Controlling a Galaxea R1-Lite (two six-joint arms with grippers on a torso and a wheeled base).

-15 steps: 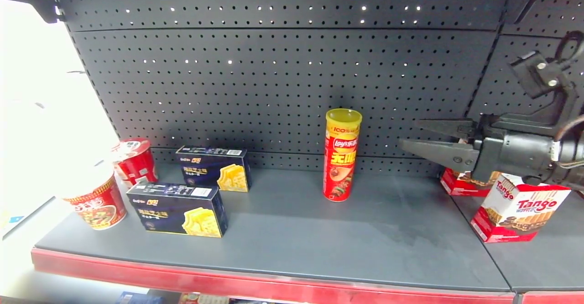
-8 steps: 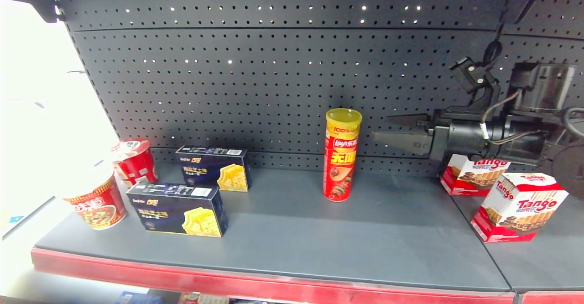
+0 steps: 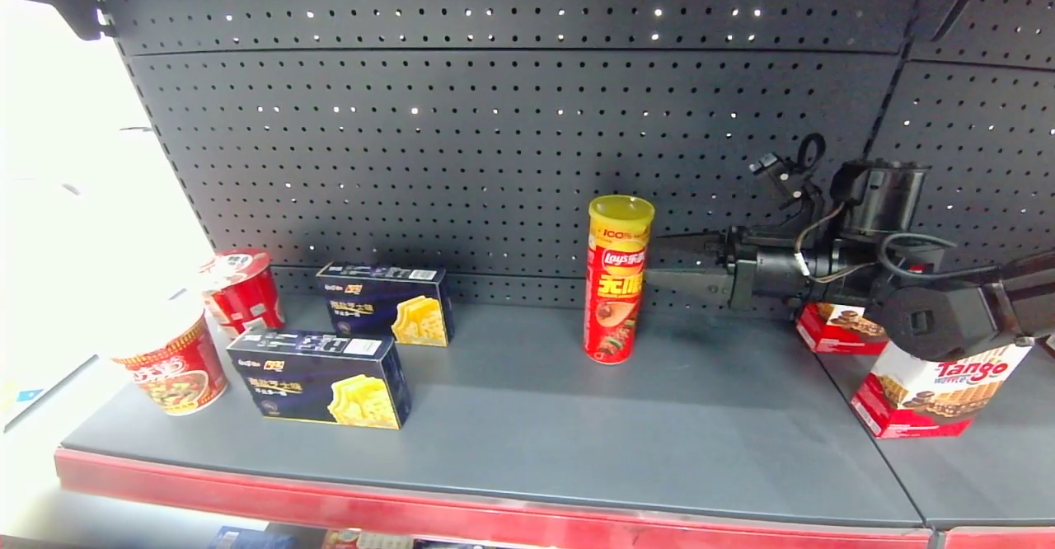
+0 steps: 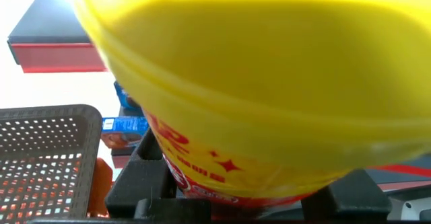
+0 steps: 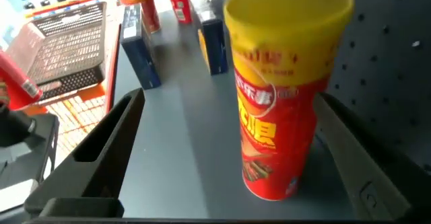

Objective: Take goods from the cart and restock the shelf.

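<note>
Shelf (image 3: 527, 442), front edge: noodle cup (image 3: 169, 359) at the left corner, blue box (image 3: 321, 376) beside it, wafer box (image 3: 940, 384) toward the right.

Near the back panel, mid-shelf: chip can (image 3: 616, 281), upright. Right gripper (image 3: 655, 258) is level with it, jaws apart; contact cannot be told.

Left gripper (image 4: 249, 200) looks clamped on a second can (image 4: 236, 83), with the cart basket (image 4: 40, 150) nearby.

Judgement: one can shelved, one in hand, and the bare middle of the shelf is still to fill.

Right pincer (image 3: 659, 259) held level and spread wide; left pincer (image 4: 242, 200) clamps a can (image 4: 256, 83).
</note>
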